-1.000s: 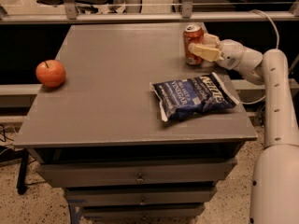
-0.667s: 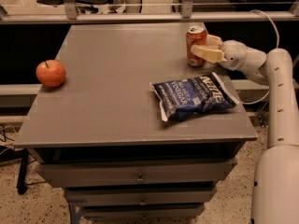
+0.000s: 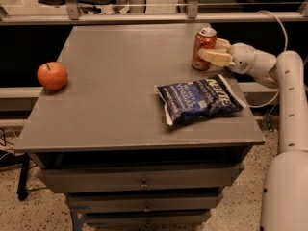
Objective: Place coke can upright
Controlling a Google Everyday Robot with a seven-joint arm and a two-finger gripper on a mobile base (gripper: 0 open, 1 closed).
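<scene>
Table: grey cabinet top [image 3: 115, 114] with drawers [image 3: 144, 183] under it, glass rail and chairs behind.
Coke can: and there it is, the coke can [image 3: 201, 41], standing near the back right corner with its silver top up and its base looking down on the surface, perhaps leaning a touch to the right.
Gripper: the gripper [image 3: 211, 49] comes in from the right at mid-height on the can, one cream finger [image 3: 211, 57] across the near side, the other behind. Opening around the can, by the look of it.
Can versus gripper: the can sits between the opening jaws, with its top and base clear above and below.
Handling: thin aluminium, light and slick, and it would likely dent under a hard squeeze. Mid-body across the width is the sensible hold, just where it was gripped.
Neighbours: blue chip bag [image 3: 199, 100] lies just in front of the can, apple [image 3: 52, 75] well apart at the left edge.
Risk: if the base isn't flat at release, I'd expect a wobble toward the bag.
</scene>
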